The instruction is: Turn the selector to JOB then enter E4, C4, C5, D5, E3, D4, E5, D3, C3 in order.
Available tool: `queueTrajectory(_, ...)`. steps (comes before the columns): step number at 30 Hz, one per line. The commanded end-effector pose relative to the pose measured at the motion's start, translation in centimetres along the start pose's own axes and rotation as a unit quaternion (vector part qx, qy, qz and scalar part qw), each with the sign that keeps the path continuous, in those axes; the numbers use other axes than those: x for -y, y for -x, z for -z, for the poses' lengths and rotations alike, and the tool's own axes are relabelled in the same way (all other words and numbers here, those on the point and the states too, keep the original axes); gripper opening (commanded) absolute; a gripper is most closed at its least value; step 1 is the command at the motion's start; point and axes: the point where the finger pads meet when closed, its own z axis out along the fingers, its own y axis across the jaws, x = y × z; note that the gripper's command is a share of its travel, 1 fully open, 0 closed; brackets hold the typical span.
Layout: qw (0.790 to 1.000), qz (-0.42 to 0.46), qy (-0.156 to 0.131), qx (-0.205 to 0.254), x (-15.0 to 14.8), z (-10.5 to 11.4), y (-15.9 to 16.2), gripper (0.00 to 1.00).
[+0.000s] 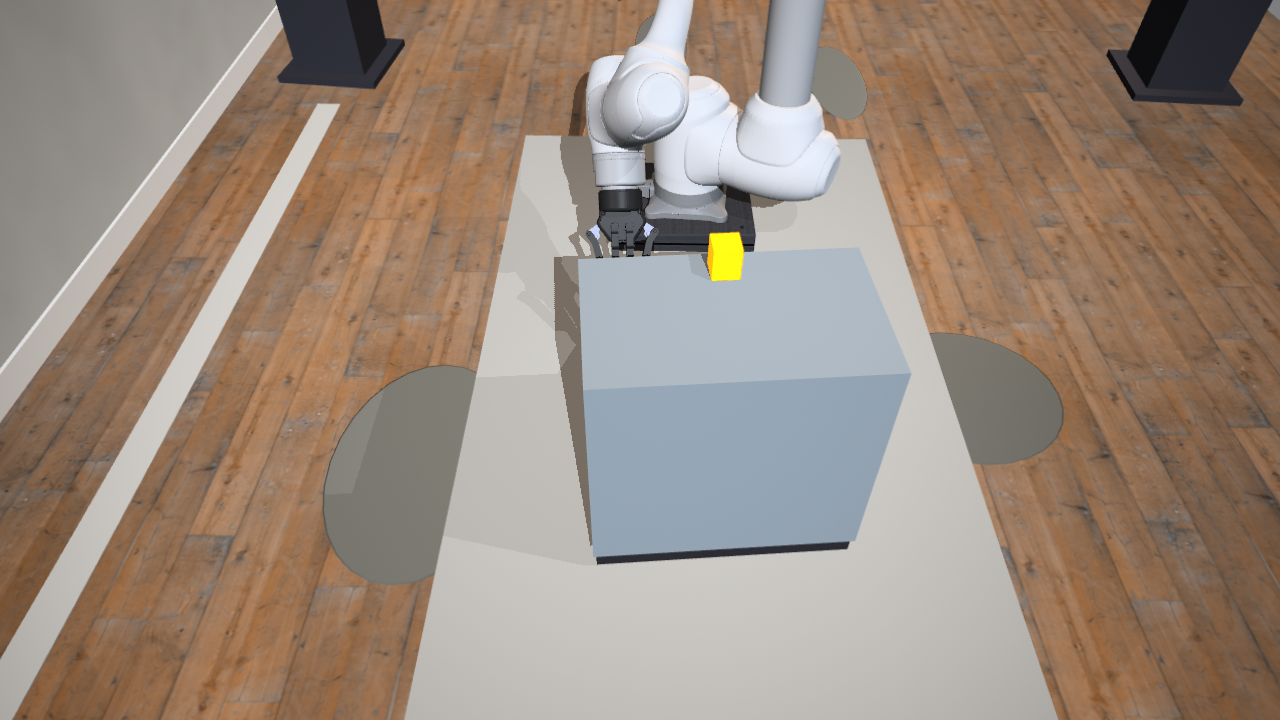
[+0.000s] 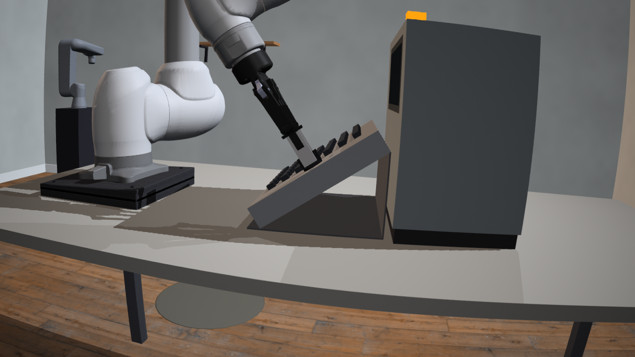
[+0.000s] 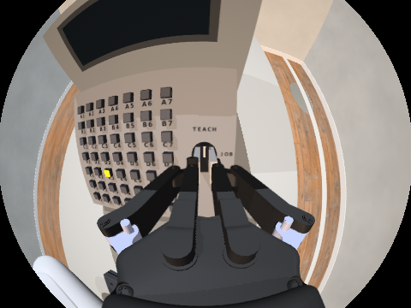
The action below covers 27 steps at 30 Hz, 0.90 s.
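1. Wooden floor and a pale table (image 2: pixel 554 248) carry my rig; the machine (image 2: pixel 461 133) stands at the table's middle, its sloped keypad (image 3: pixel 122 143) facing the arm.
2. My gripper (image 3: pixel 204 155) is clenched on the selector knob (image 3: pixel 205 152), which sits at 3 o'clock of the keys, between the TEACH and JOB labels.
3. One yellow lit key (image 3: pixel 106 174) glows at 9 o'clock of the knob, so I judge the machine is not yet in JOB.
4. Risk: the pads could slip off the small knob mid-twist, leaving it short of JOB.
5. Risk: the wide knuckles hang just beside the nearest key column; a tilted wrist could press a stray key.
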Motion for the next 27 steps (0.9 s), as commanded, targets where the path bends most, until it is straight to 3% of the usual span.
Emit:
queueTrajectory(1,1.000,0.000,0.000,0.000,0.00,-0.01,0.00,0.00)
queueTrajectory(27,0.999,-0.035,0.000,0.000,0.00,-0.01,0.00,0.00)
